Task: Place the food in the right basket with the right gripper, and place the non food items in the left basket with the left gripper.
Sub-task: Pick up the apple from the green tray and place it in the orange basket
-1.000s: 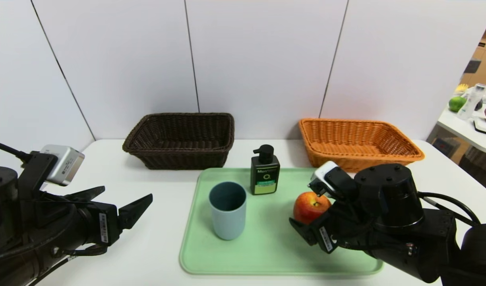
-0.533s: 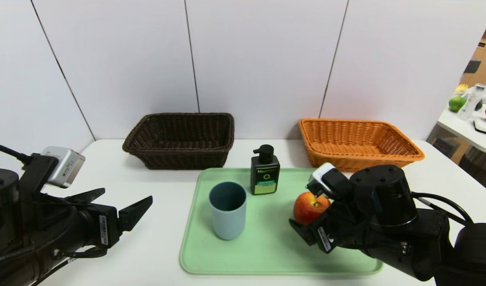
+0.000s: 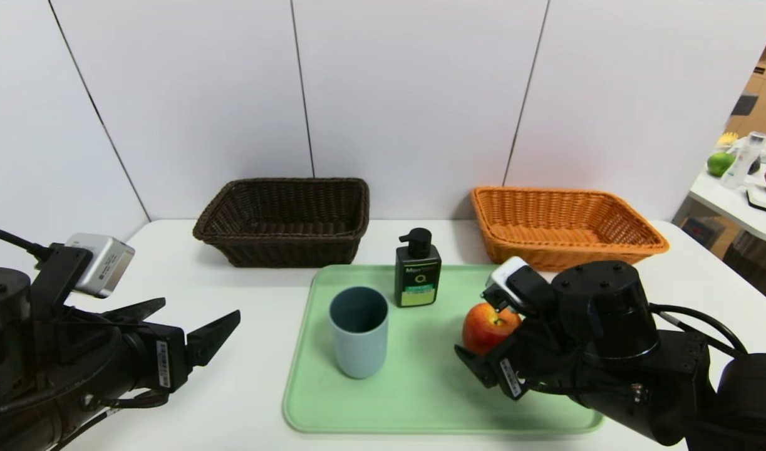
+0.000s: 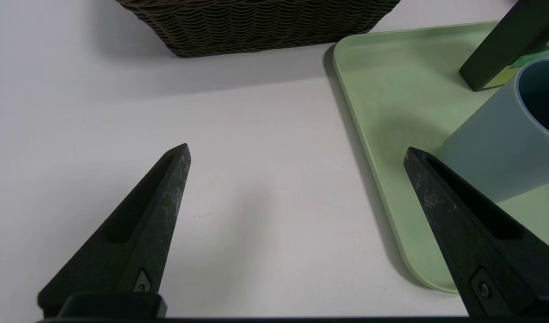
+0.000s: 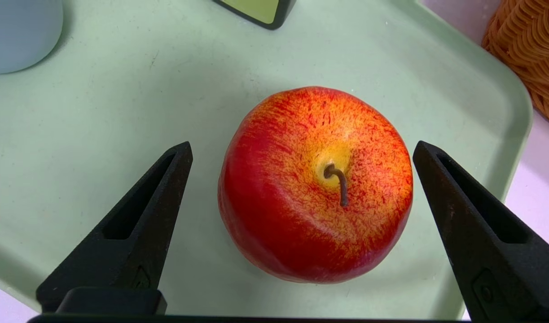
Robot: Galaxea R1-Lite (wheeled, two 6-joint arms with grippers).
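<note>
One apple (image 5: 314,184) sits stem-up on the green tray (image 3: 420,401), near its right end, between the spread fingers of the right gripper (image 5: 301,152), which do not touch it. Left of it on the tray stand the black pump bottle (image 3: 417,268) and the blue cup (image 3: 359,332). Behind the tray sit the orange basket (image 3: 564,225) and the dark basket (image 3: 285,219). Off the tray's left side, the left gripper (image 4: 296,150) hangs above the white table (image 4: 238,134), fingers released and holding nothing.
</note>
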